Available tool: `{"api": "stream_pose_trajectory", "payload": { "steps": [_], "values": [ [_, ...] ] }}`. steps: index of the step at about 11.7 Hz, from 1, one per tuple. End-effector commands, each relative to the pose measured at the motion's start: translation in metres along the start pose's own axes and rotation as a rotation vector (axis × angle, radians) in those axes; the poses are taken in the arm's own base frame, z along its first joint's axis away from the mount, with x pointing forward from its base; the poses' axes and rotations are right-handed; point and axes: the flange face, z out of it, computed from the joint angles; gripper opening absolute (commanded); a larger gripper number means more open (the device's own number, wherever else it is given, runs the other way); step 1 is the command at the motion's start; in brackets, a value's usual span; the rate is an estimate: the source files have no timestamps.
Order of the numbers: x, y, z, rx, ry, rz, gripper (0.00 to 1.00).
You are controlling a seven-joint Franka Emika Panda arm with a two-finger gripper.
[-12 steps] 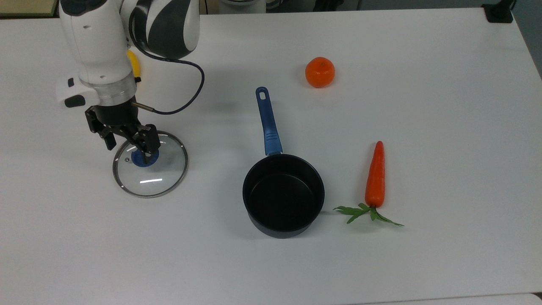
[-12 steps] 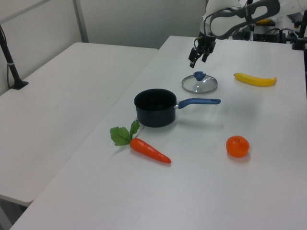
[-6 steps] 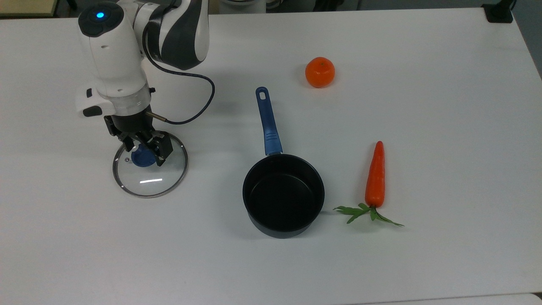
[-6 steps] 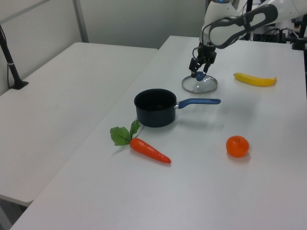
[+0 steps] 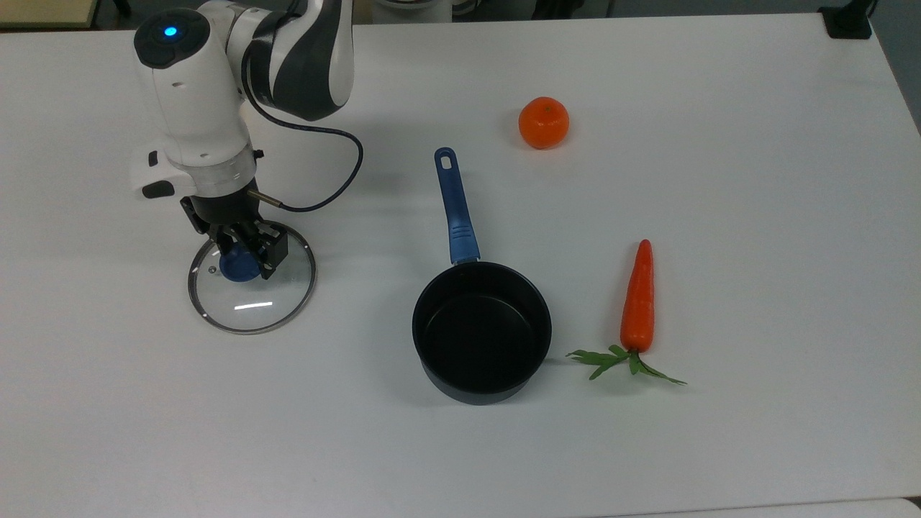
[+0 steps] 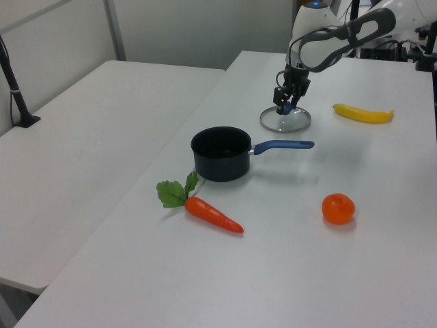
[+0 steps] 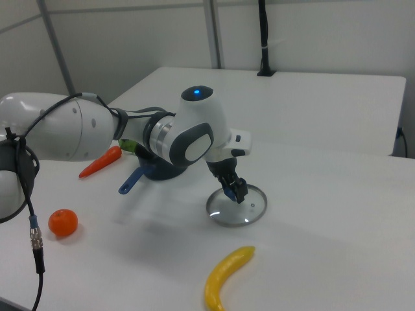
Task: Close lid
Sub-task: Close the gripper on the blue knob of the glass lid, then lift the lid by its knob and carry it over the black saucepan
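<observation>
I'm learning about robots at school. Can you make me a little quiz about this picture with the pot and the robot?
1. True or false: the lid is already on the saucepan.
2. Which food lies nearest the saucepan's round body? A) the orange B) the carrot C) the banana
3. What part of the lid is the gripper closing on?

Key:
1. False. The lid lies flat on the table, apart from the open saucepan.
2. B.
3. Its blue knob, in the lid's centre.
</observation>
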Motion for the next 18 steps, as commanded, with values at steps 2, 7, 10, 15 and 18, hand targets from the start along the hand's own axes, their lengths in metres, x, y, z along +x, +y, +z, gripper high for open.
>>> {"api": "stream_pose_trajectory", "payload": {
  "steps": [2, 7, 10, 15, 18],
  "values": [
    [0.001, 0.001, -0.01, 0.014, 0.032, 0.023, 0.54],
    [0.007, 0.004, -0.065, 0.032, 0.05, 0.022, 0.31],
    [0.011, 0.004, -0.125, 0.031, 0.005, 0.011, 0.31],
    [0.005, -0.06, -0.152, 0.032, -0.005, -0.071, 0.31],
    [-0.012, -0.13, -0.148, 0.042, 0.006, -0.166, 0.31]
  ]
}}
